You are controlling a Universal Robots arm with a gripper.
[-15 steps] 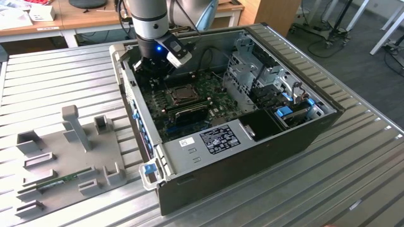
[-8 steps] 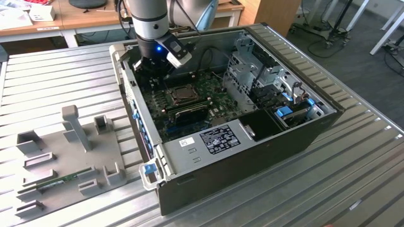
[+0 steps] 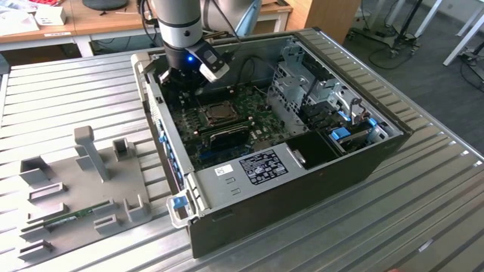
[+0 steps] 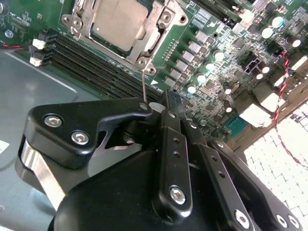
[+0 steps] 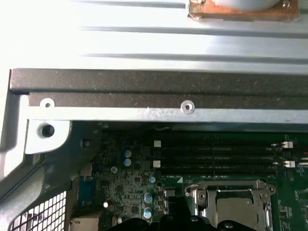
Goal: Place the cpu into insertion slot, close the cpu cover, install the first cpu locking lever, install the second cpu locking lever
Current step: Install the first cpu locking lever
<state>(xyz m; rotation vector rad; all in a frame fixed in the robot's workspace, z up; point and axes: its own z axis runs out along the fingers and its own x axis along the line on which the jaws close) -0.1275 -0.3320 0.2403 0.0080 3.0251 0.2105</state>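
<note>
Gripper [image 4: 156, 106], drawn narrow, pinched the end of a thin cpu locking lever [image 4: 143, 86], while the cpu [image 4: 118, 24] already lay in the insertion slot [image 3: 219, 113] under the lowered cpu cover [image 4: 153, 36], the levers seemingly not yet latched, and the arm [image 3: 178, 22] reached steeply down into the open computer case [image 3: 302, 187].

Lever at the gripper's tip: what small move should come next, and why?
Probably swing the lever down to latch it: the cpu sits under the closed cover, while the lever's free end stands up at the gripper, apparently unlatched.
</note>
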